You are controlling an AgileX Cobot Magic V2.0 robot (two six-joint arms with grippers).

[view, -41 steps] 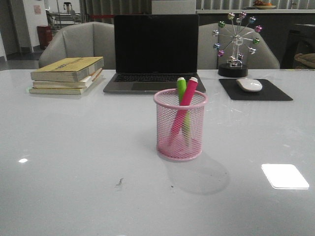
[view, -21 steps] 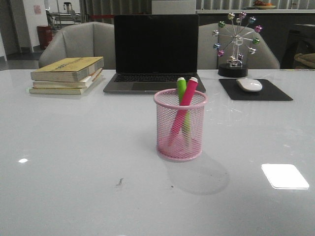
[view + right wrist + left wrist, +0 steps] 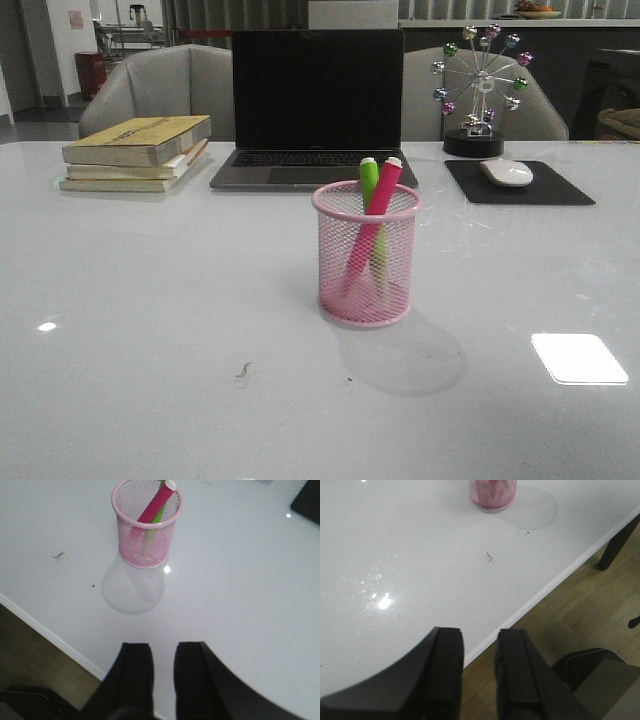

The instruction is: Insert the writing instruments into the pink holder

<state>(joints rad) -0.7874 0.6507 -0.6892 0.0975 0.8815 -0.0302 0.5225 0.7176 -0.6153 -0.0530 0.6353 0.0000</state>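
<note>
The pink holder (image 3: 366,255) stands upright in the middle of the white table. Inside it lean the two writing instruments, a green marker (image 3: 370,178) and a magenta marker (image 3: 380,195), tops poking above the rim. In the right wrist view the holder (image 3: 146,525) and magenta marker (image 3: 156,504) sit well beyond my right gripper (image 3: 163,646), which is open and empty. Only the holder's base (image 3: 492,494) shows in the left wrist view. My left gripper (image 3: 480,631) hangs open and empty over the table's near edge. Neither gripper shows in the front view.
At the back stand a laptop (image 3: 316,105), a stack of books (image 3: 137,152), a black mouse pad (image 3: 518,182) with a white mouse (image 3: 507,172) and a ferris-wheel ornament (image 3: 480,90). The table edge (image 3: 555,582) and wooden floor (image 3: 585,620) lie under the left gripper.
</note>
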